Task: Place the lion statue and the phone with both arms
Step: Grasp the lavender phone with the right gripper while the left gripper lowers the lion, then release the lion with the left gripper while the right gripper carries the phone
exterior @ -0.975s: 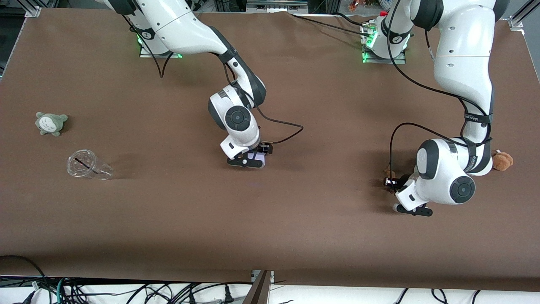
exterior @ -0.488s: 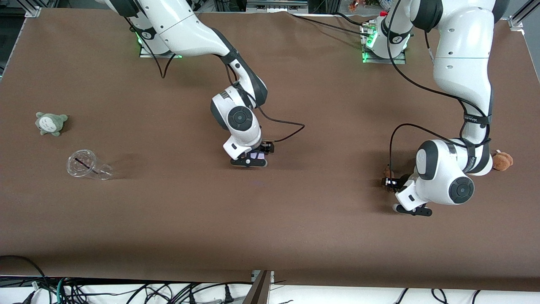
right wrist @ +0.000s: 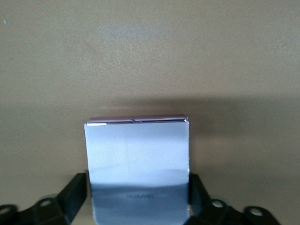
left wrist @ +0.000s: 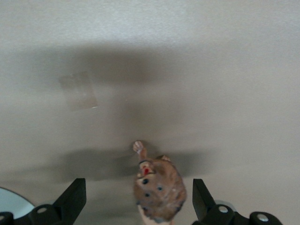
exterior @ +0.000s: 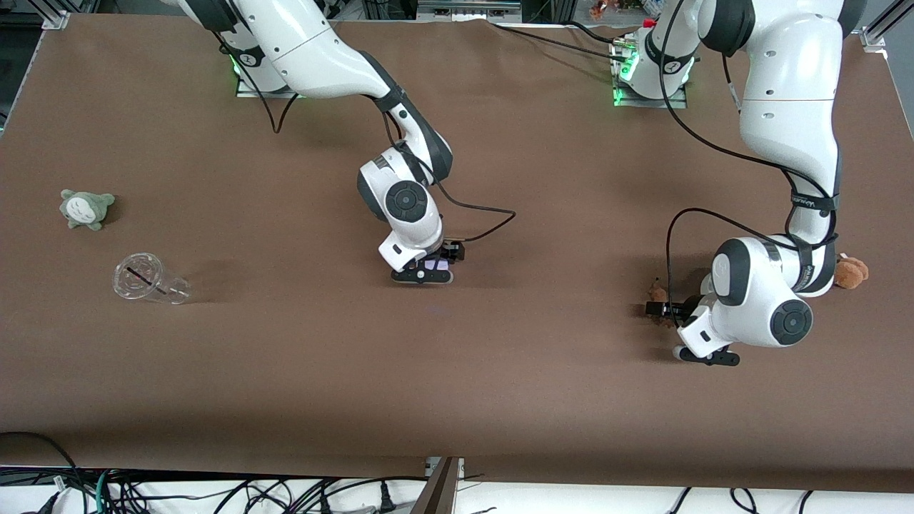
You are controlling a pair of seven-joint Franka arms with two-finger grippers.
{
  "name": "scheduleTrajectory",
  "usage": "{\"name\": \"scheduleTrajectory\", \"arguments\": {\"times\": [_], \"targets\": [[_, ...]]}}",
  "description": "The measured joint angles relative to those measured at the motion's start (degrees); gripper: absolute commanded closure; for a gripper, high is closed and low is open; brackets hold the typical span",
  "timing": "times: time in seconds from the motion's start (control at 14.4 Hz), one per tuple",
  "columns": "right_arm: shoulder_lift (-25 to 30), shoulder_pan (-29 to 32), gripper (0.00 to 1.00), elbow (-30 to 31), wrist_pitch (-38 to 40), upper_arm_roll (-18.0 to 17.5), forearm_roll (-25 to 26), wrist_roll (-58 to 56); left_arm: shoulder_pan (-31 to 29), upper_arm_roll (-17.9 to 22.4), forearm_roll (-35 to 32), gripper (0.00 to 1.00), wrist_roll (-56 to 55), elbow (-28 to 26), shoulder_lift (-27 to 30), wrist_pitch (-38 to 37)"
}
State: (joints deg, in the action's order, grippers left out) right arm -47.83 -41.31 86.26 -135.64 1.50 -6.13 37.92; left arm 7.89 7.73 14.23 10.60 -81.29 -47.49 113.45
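Brown cloth covers the table [exterior: 500, 400] in the front view. The right gripper [exterior: 427, 273] sits low over the middle of the table, with a sliver of the lavender phone [exterior: 434, 265] visible between its fingers. The left gripper [exterior: 678, 321] is low over the table at the left arm's end, and a small part of the lion statue [exterior: 657, 292] shows beside it. A brown plush toy [exterior: 851, 272] lies partly hidden by the left arm. Toward the right arm's end, a clear plastic cup [exterior: 146, 280] lies on its side with a dark straw-like stick inside it; no other contents can be made out. A grey-green plush toy [exterior: 87, 208] lies farther from the front camera than the cup.

Left wrist view: the left gripper [left wrist: 139, 199] has its fingers [left wrist: 72, 199] spread wide, one on each side of the lion statue [left wrist: 157, 185]. Neither finger touches the statue, which rests on the table. A faint pale rectangular patch [left wrist: 78, 91] marks the cloth nearby.

Right wrist view: the right gripper [right wrist: 137, 199] is open around the phone [right wrist: 138, 166], with one finger [right wrist: 75, 192] beside each side edge. The phone's glossy face reflects light, and faint lettering shows near the end between the fingers. Its other end points out over the table.
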Motion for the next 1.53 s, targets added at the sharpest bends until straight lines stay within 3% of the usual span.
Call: {"name": "scheduleTrajectory", "arguments": {"times": [0.42, 0.77, 1.11, 1.53], "targets": [[0.51, 1.08, 0.65, -0.95, -0.14, 1.46, -0.01, -4.16, 0.25, -0.35, 0.0, 0.0, -0.03, 1.34, 1.95, 0.0], [3.69, 10.51, 0.66, -1.29, 7.48, 3.49, 0.0, -13.97, 0.33, -0.36, 0.0, 0.0, -0.04, 2.3, 5.08, -0.21], [4.1, 13.41, 0.66, -0.23, 13.16, 13.64, -0.01, -23.22, -0.2, 0.4, -0.92, 0.0, -0.06, 4.44, 11.62, -3.43], [6.57, 13.72, 0.66, 5.54, 13.89, 20.68, -0.18, -31.14, -0.26, 0.61, -7.68, 0.0, -1.3, 5.05, 26.79, -19.9]]}}
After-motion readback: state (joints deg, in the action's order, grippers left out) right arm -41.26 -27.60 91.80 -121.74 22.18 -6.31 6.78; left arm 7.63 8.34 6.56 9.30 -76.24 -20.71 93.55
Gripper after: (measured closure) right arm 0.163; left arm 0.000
